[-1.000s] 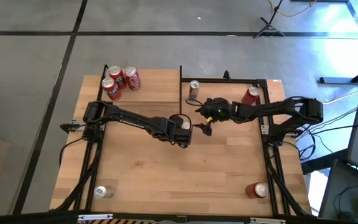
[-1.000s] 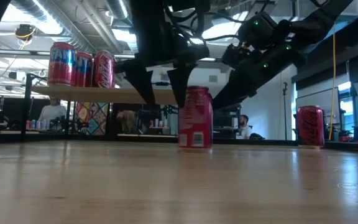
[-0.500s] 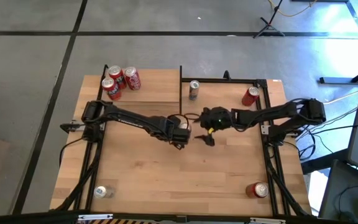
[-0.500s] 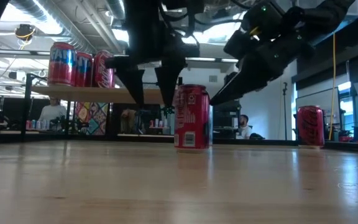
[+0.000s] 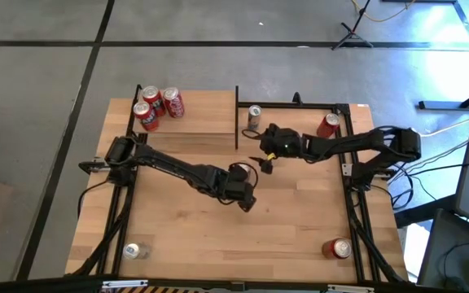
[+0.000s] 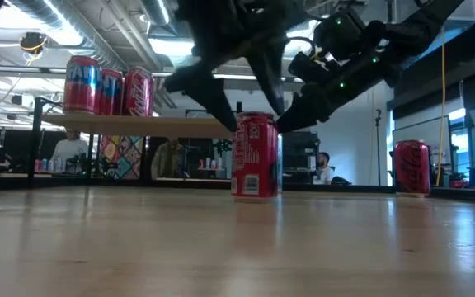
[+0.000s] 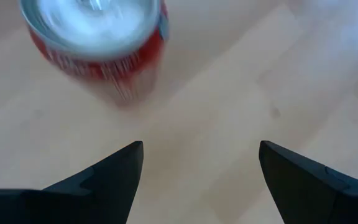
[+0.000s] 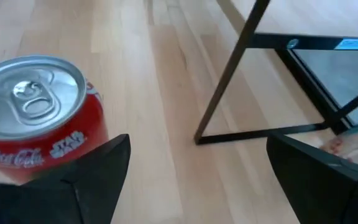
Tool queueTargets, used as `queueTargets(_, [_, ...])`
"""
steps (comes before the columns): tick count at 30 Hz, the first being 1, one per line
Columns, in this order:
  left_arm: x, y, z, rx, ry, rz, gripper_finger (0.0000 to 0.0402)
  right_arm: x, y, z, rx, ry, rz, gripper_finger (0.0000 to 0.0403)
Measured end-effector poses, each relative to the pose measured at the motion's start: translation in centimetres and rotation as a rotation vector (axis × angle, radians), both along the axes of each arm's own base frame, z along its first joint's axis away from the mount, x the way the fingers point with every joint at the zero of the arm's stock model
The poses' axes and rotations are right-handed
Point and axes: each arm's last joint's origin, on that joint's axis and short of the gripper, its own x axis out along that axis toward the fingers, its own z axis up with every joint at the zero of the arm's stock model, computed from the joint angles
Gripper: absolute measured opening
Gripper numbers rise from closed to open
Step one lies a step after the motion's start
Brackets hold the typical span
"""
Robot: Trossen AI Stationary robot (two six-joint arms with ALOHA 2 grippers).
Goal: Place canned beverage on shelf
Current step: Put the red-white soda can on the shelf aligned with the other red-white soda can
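- Left gripper (image 5: 247, 198) out over the middle of the table (image 5: 300, 220), pointing down; fingers spread wide, nothing between them. In its wrist view the two dark fingertips (image 7: 114, 171) frame bare wood.
- Red can (image 7: 98, 43) stands upright just beyond those fingertips in the left wrist view, silver lid up, blurred. Not touched by the fingers.
- Low view: same can (image 6: 256, 156) upright on the tabletop, dark arm parts hanging just above it. In the high view it is hidden under the left gripper; cannot pick it out there.
- Right gripper (image 5: 264, 163) hangs near the table's centre, just beside the left arm's wrist, jaws wide apart, empty. Its fingers (image 8: 73, 186) show at the frame edge of its own wrist view.
- Right wrist view: a red Coca-Cola can (image 8: 39, 118) upright just ahead of one finger; black metal post and foot bar (image 8: 241, 81) of the shelf frame beyond.
- Shelf (image 5: 194, 122): light wood board on thin black posts, at the far left part of the table. Three red cans (image 5: 158, 106) stand on its far left corner, close together.
- Other cans on the tabletop: one with silver top (image 5: 254, 116) just right of the shelf; one red (image 5: 328, 124) at the far right; one red standing (image 5: 336, 248) near right corner; one silver-topped (image 5: 133, 251) near left corner.
- Low view: people (image 6: 71, 148) seated in the room behind.
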Motion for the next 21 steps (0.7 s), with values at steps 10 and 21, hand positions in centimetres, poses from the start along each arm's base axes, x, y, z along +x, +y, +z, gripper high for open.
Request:
queueTargets(10, [-0.6, 1.6, -0.6, 0.129, 0.081, 0.098, 0.0308, 0.4, 0.5, -1.2, 0.091, 0.018, 0.129, 0.0367])
queueTargets(21, [-1.9, 2.4, -0.9, 0.153, 0.229, 0.102, 0.0308, 1.0, 4.7, -1.1, 0.11, 0.014, 0.318, 0.0367])
